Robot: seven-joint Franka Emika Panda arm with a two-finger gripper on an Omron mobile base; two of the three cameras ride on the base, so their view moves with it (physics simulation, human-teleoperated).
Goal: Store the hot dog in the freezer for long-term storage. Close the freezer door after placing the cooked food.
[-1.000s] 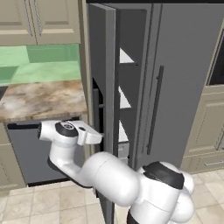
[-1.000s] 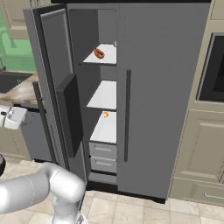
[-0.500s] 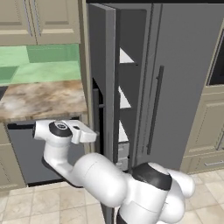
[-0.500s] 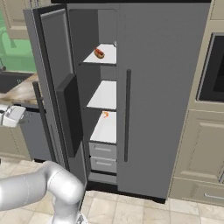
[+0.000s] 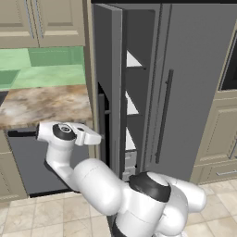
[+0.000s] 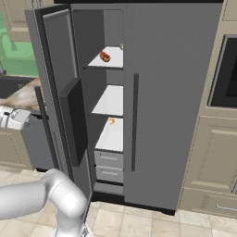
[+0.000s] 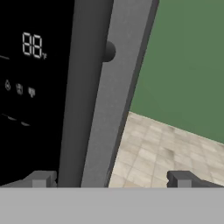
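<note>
Your pincer [image 7: 109, 178] stands released, its two dark fingertips [image 7: 41, 178] spread wide and holding nothing; in the hand view the long bar handle [image 7: 107, 96] of the freezer door [image 6: 62, 106] runs up between them, closer to the left tip, with the black dispenser panel [image 7: 30, 78] and its pale digits to the left and the green wall and tiled floor to the right. You cannot tell from that view whether either tip touches the bar.

Look at the left base view and you see the arm swung out to the robot's left, elbow low, forearm rising to the wrist, and the white hand [image 5: 76, 134] held level in front of the marbled counter [image 5: 41, 104], pointing toward the outer face of the open door. In the right base view the hand sits at the far left edge, cut off by the frame, beside the dark bar.

You find the hot dog [image 6: 105, 56] lying on the top white shelf of the freezer [image 6: 109, 115], well apart from the hand. A small orange item [image 6: 111, 121] lies on the third shelf, too small to identify. From the left base view the door's edge hides the shelf contents, so only the shelf corners show.
</note>
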